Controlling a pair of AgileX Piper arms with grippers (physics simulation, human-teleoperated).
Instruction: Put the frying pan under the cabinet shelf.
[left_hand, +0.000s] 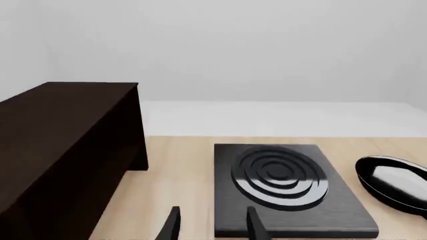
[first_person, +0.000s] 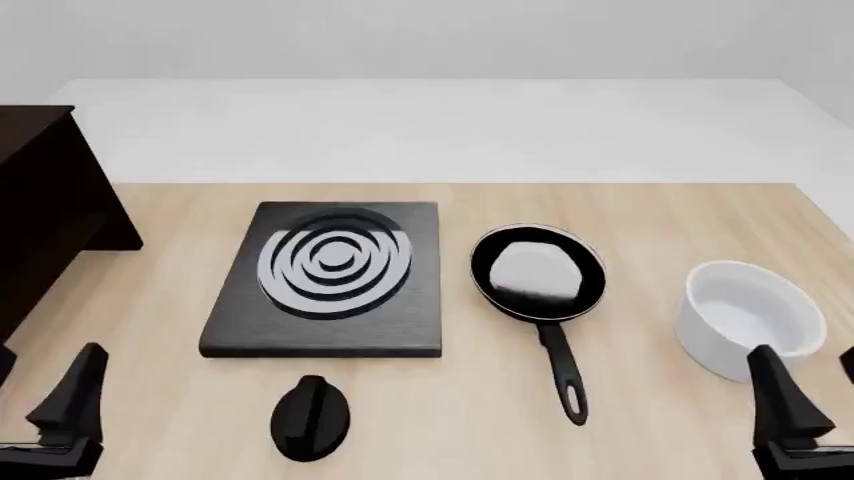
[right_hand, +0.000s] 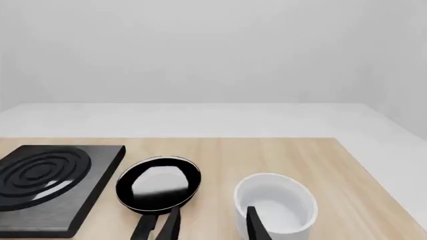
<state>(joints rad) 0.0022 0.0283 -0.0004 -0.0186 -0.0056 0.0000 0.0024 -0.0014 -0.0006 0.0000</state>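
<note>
With both hands gaping empty, the glossy black round frying pan (first_person: 538, 275), seeming rigid and slick, is offering its long handle.

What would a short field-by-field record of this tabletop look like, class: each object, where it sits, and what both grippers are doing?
pan: glossy black frying pan, centre of the wooden table, handle toward the arms
stove: flat black stove plate, left of pan
pot: white deep pot, right of pan
knob: small black knob, near edge
cabinet: dark brown cabinet shelf, far left
left gripper: open, empty
right gripper: open, empty
</note>
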